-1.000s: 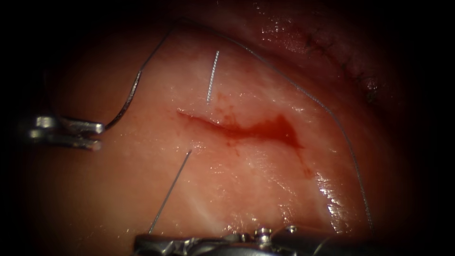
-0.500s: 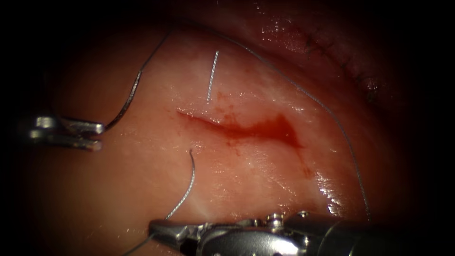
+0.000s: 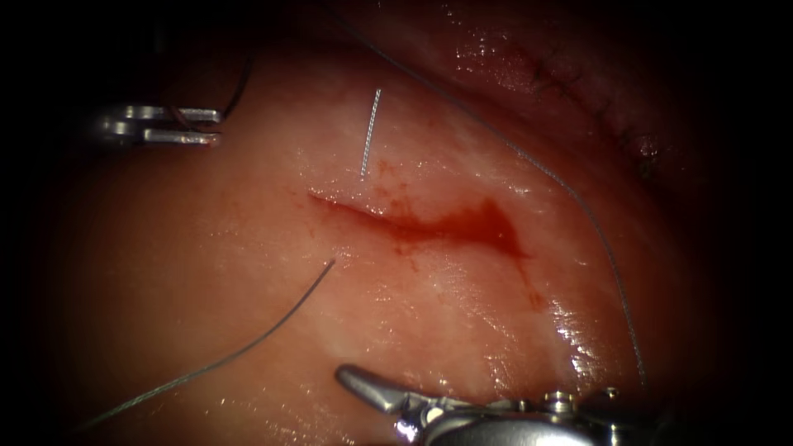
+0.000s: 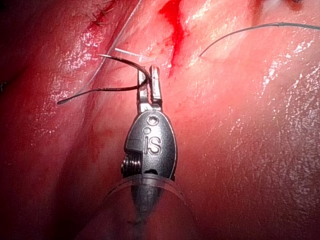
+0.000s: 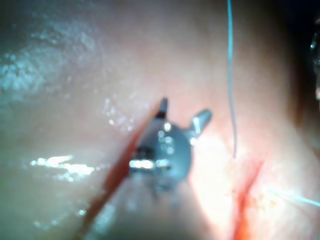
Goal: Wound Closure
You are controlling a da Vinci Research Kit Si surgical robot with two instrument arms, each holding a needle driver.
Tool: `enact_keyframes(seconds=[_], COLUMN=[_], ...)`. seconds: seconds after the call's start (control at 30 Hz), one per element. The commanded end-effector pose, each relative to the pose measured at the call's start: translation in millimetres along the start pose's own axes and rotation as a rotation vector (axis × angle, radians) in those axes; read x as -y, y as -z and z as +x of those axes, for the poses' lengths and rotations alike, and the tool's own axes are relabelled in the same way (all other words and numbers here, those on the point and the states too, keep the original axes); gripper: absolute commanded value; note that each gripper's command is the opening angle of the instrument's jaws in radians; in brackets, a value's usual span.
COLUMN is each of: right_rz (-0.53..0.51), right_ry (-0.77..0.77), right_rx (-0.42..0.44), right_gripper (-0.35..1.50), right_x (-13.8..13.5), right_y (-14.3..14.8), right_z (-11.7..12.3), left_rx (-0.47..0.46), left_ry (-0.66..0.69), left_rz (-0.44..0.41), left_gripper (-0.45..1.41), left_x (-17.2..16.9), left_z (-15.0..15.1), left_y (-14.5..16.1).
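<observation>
A: Needle?
B: Gripped mid-curve by left tool, apparently clear of tissue, upper left of cut.
A: Right tool?
B: Jaws spread, empty; thread nearby

The endoscope looks down from above and in front at the tissue and its cut. Each wrist camera looks along its shaft, very close. The left wrist view shares the cut; the right wrist view probably does too.
</observation>
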Motion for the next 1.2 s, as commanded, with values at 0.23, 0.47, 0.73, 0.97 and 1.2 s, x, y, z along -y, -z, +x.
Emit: enact_keyframes(seconds=[0.23,0.47,0.73,0.97,1.2], right_rz=[-0.019,-0.02,-0.025,-0.029,-0.029], right_ry=[-0.009,-0.008,-0.013,-0.021,-0.021], right_rx=[0.009,0.009,0.009,0.012,0.013], right_gripper=[1.23,1.21,1.21,1.21,1.21], right_x=[0.1,0.1,0.2,0.4,0.3], right_y=[-0.3,-0.5,-0.8,-1.0,-1.0], right_z=[-0.8,-0.8,-1.4,-1.8,-1.9], left_rx=[0.038,0.053,0.075,0.157,0.183], left_ry=[0.058,0.085,0.248,0.298,0.325], left_rz=[0.016,0.034,0.09,0.199,0.279], left_gripper=[-0.45,-0.45,0.89,1.11,1.03], left_x=[1.0,1.8,2.9,4.7,7.9], left_z=[-8.0,-10.8,-9.5,-7.6,-5.5], left_y=[-1.2,-1.3,-0.8,3.2,10.4])
